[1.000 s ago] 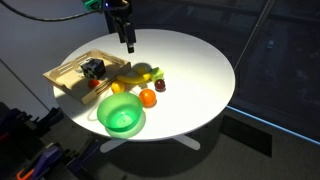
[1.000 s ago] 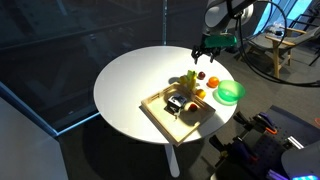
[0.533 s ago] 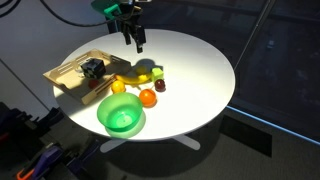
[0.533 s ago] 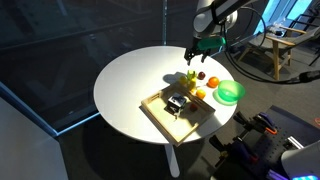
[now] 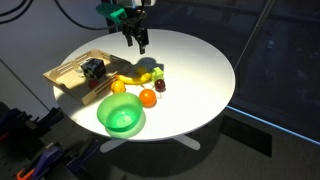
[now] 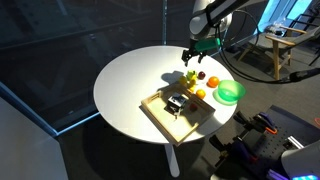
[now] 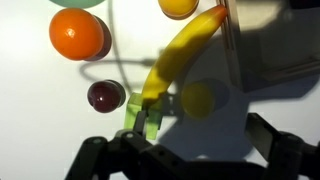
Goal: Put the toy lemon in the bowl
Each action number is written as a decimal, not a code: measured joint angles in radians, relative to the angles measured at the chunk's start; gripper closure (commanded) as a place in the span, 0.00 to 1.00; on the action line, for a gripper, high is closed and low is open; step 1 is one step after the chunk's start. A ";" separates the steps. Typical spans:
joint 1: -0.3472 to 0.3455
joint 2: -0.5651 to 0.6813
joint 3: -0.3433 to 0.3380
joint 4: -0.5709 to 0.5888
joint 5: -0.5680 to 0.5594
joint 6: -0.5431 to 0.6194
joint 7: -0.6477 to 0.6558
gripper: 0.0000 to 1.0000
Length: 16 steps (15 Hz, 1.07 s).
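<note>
The toy lemon (image 5: 118,87) lies on the white table between the wooden tray and an orange ball, just beyond the green bowl (image 5: 121,119). In the wrist view the toy lemon (image 7: 178,6) is cut by the top edge, beside the banana's far tip. My gripper (image 5: 138,42) hangs open and empty above the table behind the banana, well short of the lemon. From the wrist my gripper (image 7: 185,150) has its fingers spread wide around a shadowed greenish-yellow fruit below. In an exterior view the gripper (image 6: 196,52) is over the fruit cluster, left of the bowl (image 6: 230,92).
A banana (image 7: 180,55), an orange ball (image 7: 78,33), a dark red ball (image 7: 106,96), a greenish-yellow round fruit (image 7: 198,98) and a small green piece (image 7: 138,110) crowd the lemon. The wooden tray (image 5: 66,72) holds a black object (image 5: 93,68).
The gripper has moved sideways from near the tray to above the banana and the round fruit. Its jaws stayed open. The fruit have not moved.
</note>
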State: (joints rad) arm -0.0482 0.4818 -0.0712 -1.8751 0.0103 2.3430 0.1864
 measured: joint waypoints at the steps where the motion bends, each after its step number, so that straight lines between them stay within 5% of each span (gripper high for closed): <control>1: 0.000 0.000 0.000 0.000 0.000 0.000 0.000 0.00; 8: 0.000 0.009 0.000 -0.001 0.000 0.006 0.000 0.00; 16: 0.004 0.099 0.000 0.007 -0.003 0.171 -0.009 0.00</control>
State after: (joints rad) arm -0.0445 0.5805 -0.0715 -1.8682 0.0070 2.5138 0.1778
